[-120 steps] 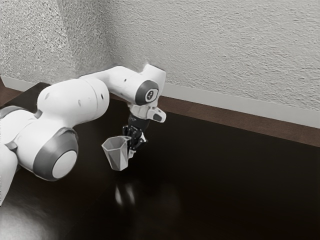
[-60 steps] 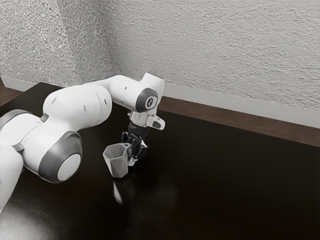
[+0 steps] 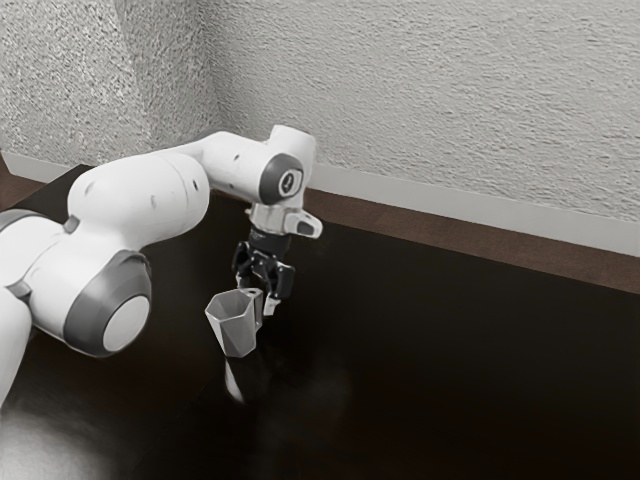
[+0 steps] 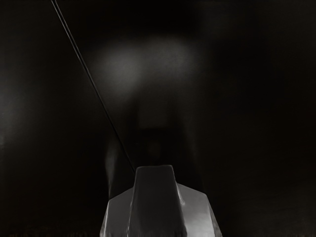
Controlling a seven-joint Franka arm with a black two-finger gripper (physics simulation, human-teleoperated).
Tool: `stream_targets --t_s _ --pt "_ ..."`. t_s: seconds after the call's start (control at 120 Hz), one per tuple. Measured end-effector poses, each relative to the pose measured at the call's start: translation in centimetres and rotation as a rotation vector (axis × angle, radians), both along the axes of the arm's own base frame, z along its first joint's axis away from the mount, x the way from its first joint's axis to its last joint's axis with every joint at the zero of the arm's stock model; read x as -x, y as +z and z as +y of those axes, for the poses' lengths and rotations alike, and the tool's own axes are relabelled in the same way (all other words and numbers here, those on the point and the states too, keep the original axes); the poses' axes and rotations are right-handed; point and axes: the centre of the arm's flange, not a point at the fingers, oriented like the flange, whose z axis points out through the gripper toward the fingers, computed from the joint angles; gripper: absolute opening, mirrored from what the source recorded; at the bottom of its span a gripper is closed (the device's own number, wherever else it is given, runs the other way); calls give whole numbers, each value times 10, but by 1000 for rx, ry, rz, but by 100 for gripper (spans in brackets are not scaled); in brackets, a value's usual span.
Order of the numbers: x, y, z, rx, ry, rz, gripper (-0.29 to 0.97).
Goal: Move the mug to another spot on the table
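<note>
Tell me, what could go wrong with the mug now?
1. The gripper hangs open, close beside the handle of the mug. If it swings sideways before rising, it could knock the mug over.
2. The mug looks wider at its rim than at its base, so even a small bump might tip it.
3. The table looks shiny, so a nudged mug might slide.

Matt grey mug on a glossy dark table.
</note>
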Motion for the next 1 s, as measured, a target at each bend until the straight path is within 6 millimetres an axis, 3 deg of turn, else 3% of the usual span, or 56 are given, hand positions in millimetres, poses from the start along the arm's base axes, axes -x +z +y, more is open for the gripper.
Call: stream_targets --t_s 0.133,0.233,0.35,0.525,0.65,0.792,1.0 --pt "2 28 1 17 5 -31 66" --pt "10 67 -1 43 5 -69 66" --pt "36 124 -7 111 -7 -110 67" --pt "88 192 -17 191 -130 -189 68" --pt "105 232 -12 223 -235 -281 68" --pt "116 264 -10 250 -324 -351 68" --pt "118 277 -10 273 -416 -379 68"
